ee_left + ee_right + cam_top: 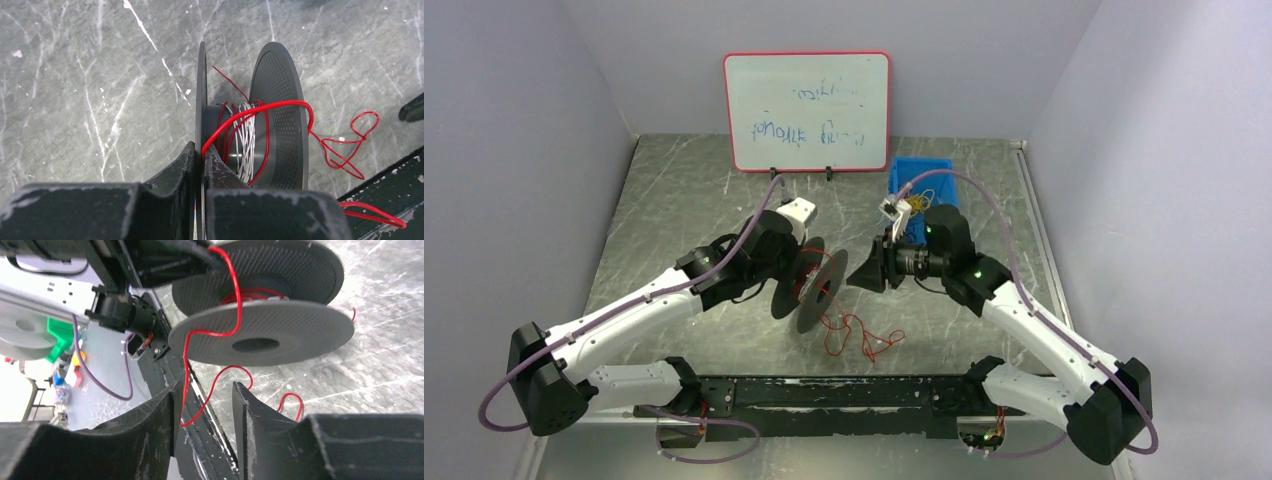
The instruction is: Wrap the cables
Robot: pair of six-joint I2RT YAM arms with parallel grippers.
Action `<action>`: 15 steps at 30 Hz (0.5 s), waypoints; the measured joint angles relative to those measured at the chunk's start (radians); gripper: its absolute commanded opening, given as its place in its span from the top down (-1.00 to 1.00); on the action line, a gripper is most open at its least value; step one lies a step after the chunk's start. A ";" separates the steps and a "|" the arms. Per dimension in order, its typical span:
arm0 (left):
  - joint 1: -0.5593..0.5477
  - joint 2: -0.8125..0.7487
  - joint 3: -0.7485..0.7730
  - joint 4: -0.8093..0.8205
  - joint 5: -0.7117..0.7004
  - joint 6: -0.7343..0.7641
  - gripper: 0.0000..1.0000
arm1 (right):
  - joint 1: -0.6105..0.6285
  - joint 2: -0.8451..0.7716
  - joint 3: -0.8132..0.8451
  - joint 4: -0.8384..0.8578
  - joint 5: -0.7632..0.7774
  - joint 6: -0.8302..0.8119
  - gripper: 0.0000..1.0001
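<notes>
Holding: the left jaws are clamping together on the thin edge of one disc of the spool (280, 150), keeping it up on edge over the surface (684, 200); whether the spool is touching the surface is not showing.
Right jaws: they are standing apart beside the free disc and gripping nothing. A strand of cable (285, 103) is passing through the gap between them, close to one finger, and I cannot tell whether it is touching.
Cable on spool: a few red turns are sitting on the hub between the discs, lying over white windings (245, 145). One strand is riding out over the rim of the free disc.
Cable off spool: the rest is trailing down from that rim and lying in loose loops on the surface, between the spool and the arm bases.
Progress: the wrapping is looking barely begun, since most of the red length is lying slack.
Handling: the cable is looking very thin, light and limp. It is probably going to be slipping through a loose pinch, kinking where it loops, and catching on the disc rim. The spool is looking light and stiff, though its thin discs may be flexing under a hard squeeze.
Where to grip: the free strand just off the spool, between rim and loops, is offering the best hold, pinched square across the pads and kept lightly taut.
Risk: the strand crossing the rim may be winding outside the disc unless it is guided back between the discs.
</notes>
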 measured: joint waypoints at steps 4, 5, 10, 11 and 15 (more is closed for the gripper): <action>0.002 0.008 0.008 -0.008 -0.034 -0.010 0.86 | 0.011 -0.056 -0.159 0.174 -0.038 0.032 0.04; 0.006 0.013 0.011 -0.010 -0.043 -0.013 0.86 | 0.019 -0.070 -0.202 0.224 -0.040 0.043 0.04; 0.043 0.017 0.032 -0.037 -0.062 -0.028 0.86 | 0.111 -0.147 -0.430 0.493 -0.005 0.059 -0.03; 0.051 0.017 0.040 -0.048 -0.066 -0.030 0.86 | 0.129 -0.159 -0.464 0.534 0.008 0.053 -0.04; 0.065 0.018 0.080 -0.080 -0.077 -0.037 0.86 | 0.186 -0.146 -0.589 0.721 0.082 0.018 -0.05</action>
